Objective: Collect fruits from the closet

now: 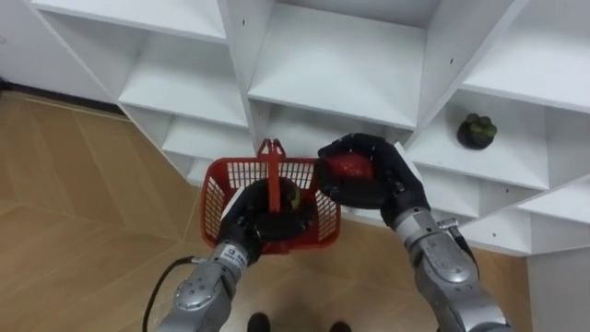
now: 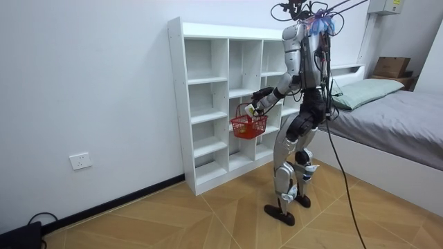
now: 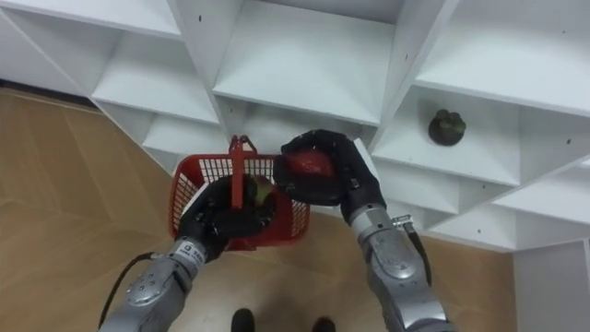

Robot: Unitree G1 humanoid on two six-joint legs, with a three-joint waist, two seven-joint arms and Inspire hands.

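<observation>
- One red fruit (image 1: 348,166), wrapped in the right hand (image 1: 389,184), hangs just over the right rim of the basket (image 1: 218,189).
- Left hand (image 1: 244,221) grips the basket's handle.
- Probably light, smooth, bruisable: cup it round the middle.

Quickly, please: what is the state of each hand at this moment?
Left hand: closed, gripping the red plastic mesh basket.
Right hand: closed round a round red fruit, held over the basket.
</observation>
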